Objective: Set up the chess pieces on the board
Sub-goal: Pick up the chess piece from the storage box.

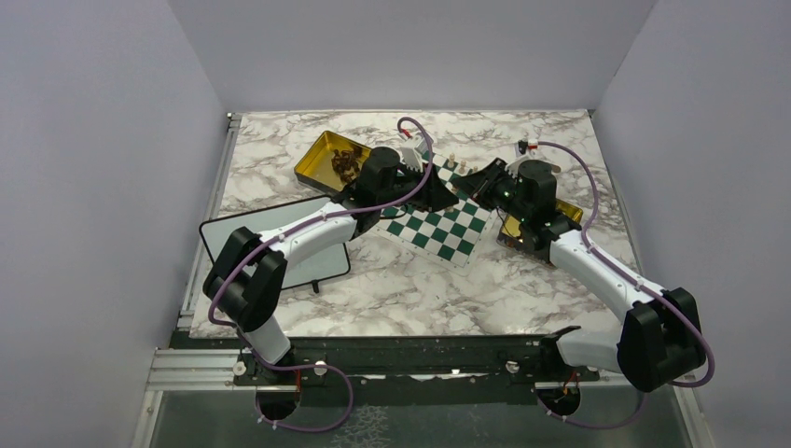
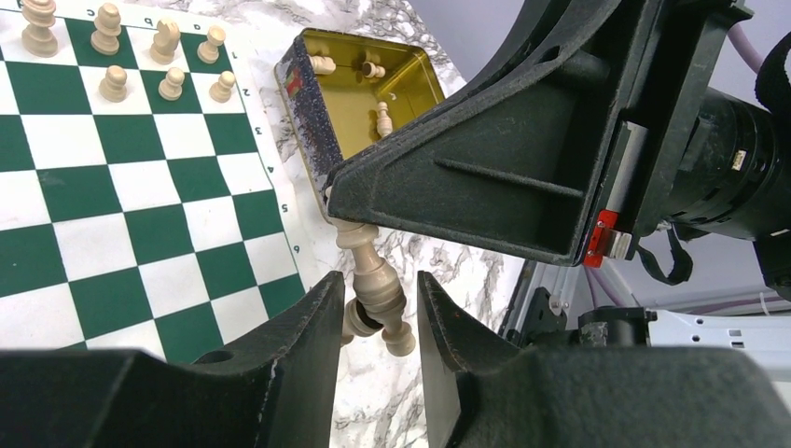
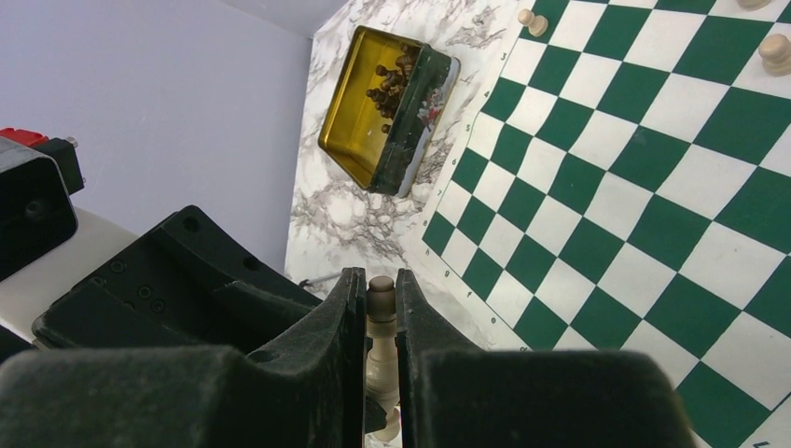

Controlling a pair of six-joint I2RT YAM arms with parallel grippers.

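Observation:
My right gripper (image 3: 381,301) is shut on a pale beige chess piece (image 3: 381,291) and holds it in the air above the board. In the left wrist view the same piece (image 2: 373,275) hangs from the right gripper's black finger (image 2: 485,177) down between my left fingers. My left gripper (image 2: 378,313) is open around it, with gaps on both sides. From above the two grippers meet tip to tip, left (image 1: 448,193) and right (image 1: 474,184), and hide the piece. Several beige pieces (image 2: 112,82) stand on the board's (image 2: 140,187) far rows.
A gold tin with a few beige pieces (image 2: 373,84) lies by the board's right side, partly under the right arm (image 1: 571,213). A gold tin of dark pieces (image 1: 322,159) sits at the back left, also in the right wrist view (image 3: 373,121). A black-framed whiteboard (image 1: 224,233) lies at the left.

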